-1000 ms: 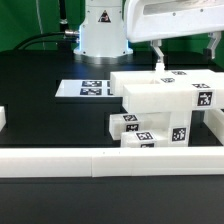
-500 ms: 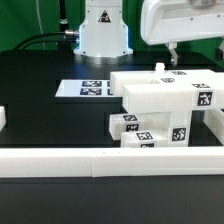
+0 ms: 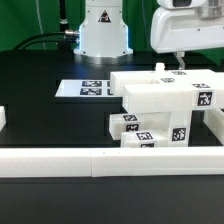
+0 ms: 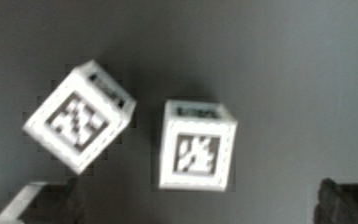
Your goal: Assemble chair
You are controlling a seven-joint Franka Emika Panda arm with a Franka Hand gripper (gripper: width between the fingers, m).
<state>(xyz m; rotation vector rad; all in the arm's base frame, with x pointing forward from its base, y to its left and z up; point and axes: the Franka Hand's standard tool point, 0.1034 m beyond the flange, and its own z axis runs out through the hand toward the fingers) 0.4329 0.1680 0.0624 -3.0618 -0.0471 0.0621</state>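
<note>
Black tabletop (image 3: 45, 125) carries the chair (image 3: 158, 100), a stack of white tagged slabs and posts toward the exterior view's right behind the long white rail (image 3: 100, 160), while the gripper (image 3: 181, 64) hovers above it, fingers spread, holding nothing.

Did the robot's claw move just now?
Yes. The gripper has slid toward the exterior view's right, farther from the white robot base. It has gone past the small post on top of the chair, which stayed put.
</note>
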